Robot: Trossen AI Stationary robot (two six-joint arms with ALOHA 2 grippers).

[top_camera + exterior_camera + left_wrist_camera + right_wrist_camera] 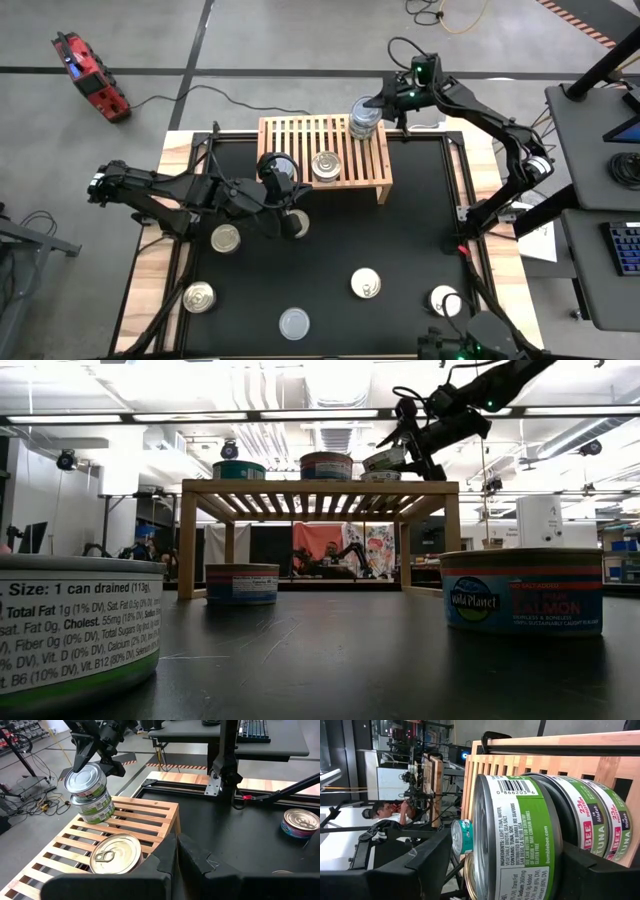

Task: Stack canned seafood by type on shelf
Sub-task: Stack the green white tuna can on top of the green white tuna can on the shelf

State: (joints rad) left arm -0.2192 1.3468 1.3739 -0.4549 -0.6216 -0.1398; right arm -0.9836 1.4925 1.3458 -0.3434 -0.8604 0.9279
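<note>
The light-wood shelf stands at the table's far middle. At its far right corner a stack of three green-labelled tuna cans rests on the slats. The top can sits a little askew. My right gripper is open, with a finger on either side of that top can. A gold-lidded can sits near the shelf's near edge, and a teal can toward its left end. My left gripper is shut and empty, hovering at the shelf's near edge. My right gripper stands astride the top can of the stack, coming level from the table's far right. A gap shows between one finger and the can's lid. Whether the other finger touches the cans, I cannot tell.
Several loose cans lie on the black mat: one close by my left gripper, others at the near left, near middle and near right. A person sits in the room behind the shelf.
</note>
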